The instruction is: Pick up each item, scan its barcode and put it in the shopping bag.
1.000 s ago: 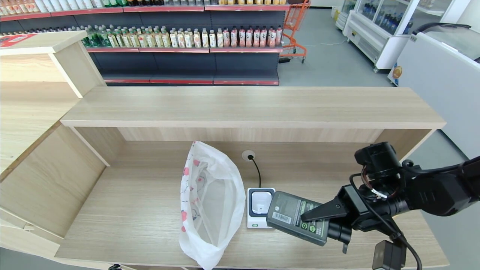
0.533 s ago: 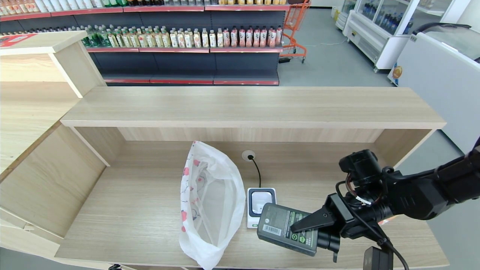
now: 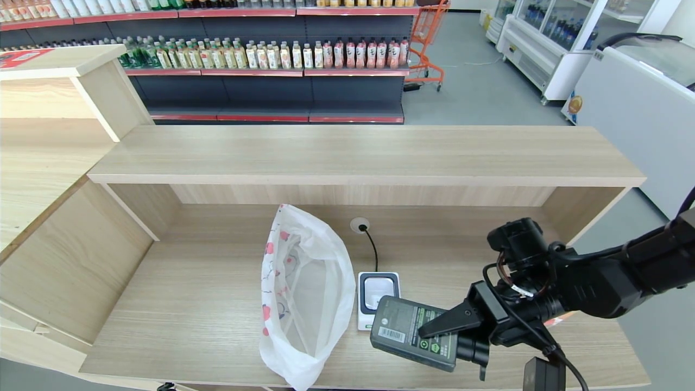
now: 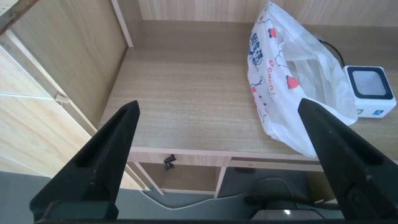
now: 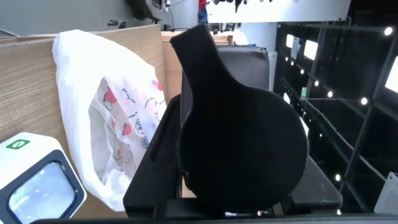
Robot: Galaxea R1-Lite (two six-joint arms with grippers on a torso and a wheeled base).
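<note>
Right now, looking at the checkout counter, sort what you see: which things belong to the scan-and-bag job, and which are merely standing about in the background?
Part of the job: dark packet, held in the right gripper; scanner; shopping bag.

Just background: bottle shelves; orange trolley; white freezer chest.

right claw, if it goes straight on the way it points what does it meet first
Likely the white plastic shopping bag, touched first by the dark grey flat pack the right claw holds; the white square scanner seems below it.
</note>
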